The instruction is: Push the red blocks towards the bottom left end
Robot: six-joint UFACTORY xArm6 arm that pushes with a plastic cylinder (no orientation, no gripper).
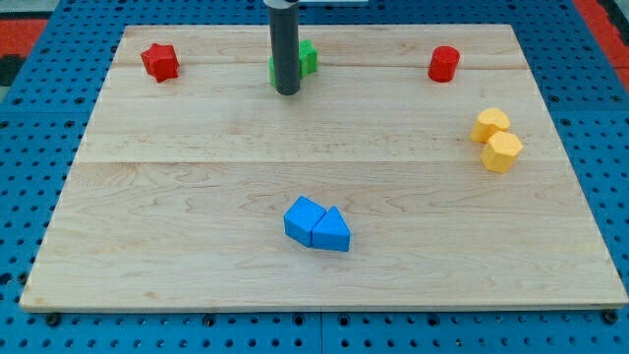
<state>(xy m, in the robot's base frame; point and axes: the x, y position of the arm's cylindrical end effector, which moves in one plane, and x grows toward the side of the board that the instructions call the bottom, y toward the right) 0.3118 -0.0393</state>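
Observation:
A red star-shaped block (159,62) lies near the board's top left corner. A red cylinder-like block (443,64) lies at the top right. My tip (287,91) stands at the top middle of the board, between the two red blocks and apart from both. It is right in front of a green block (307,57), which the rod partly hides.
Two yellow blocks (490,125) (502,151) touch each other at the right side. A blue cube (304,219) and a blue triangular block (332,232) sit together at the bottom middle. The wooden board (177,197) lies on a blue pegboard surface.

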